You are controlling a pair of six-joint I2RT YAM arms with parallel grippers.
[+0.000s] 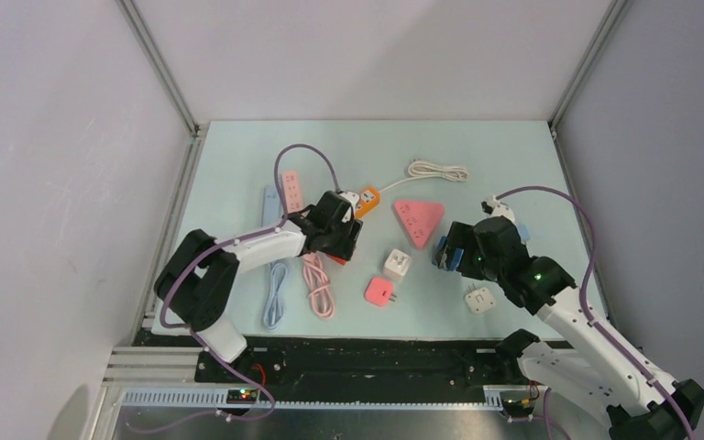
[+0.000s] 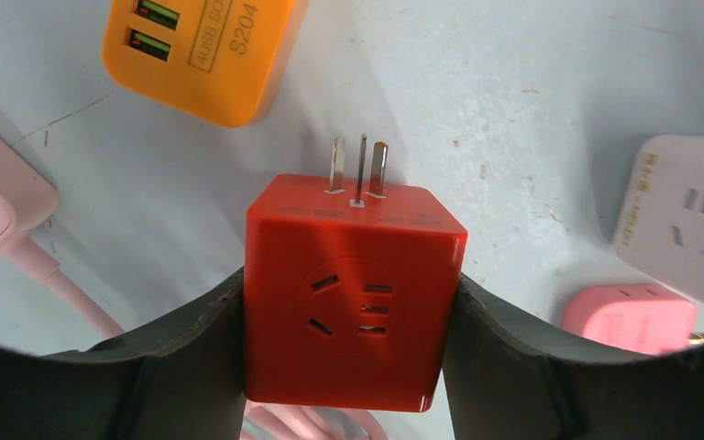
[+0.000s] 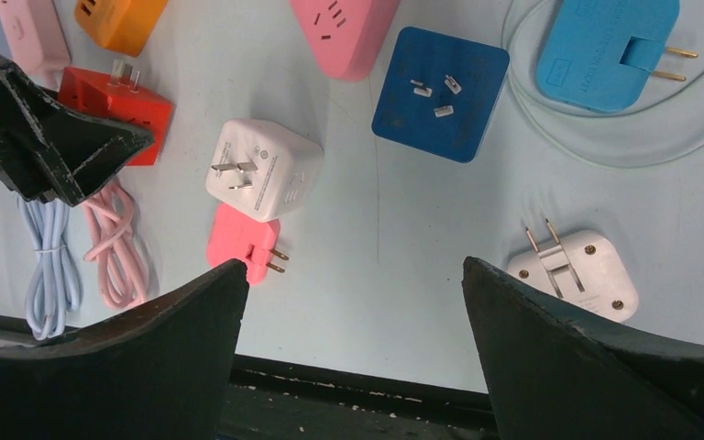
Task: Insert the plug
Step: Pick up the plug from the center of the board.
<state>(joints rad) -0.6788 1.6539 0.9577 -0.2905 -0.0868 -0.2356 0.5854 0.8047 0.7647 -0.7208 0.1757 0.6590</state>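
Left claw (image 2: 350, 284) pinches the red plug cube (image 2: 353, 312) by its sides, prongs out front, orange socket block (image 2: 197, 55) nearby. Right claw (image 3: 353, 266) gapes wide, empty, above the worktop (image 3: 394, 229).

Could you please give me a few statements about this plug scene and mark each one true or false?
1. The left gripper grips the red cube adapter by two opposite sides. True.
2. The adapter's prongs sit inside the orange power strip. False: they are bare and apart from it.
3. The right gripper is open and holds nothing. True.
4. The pink triangular socket is stacked on the white cube plug. False: they lie apart on the table.
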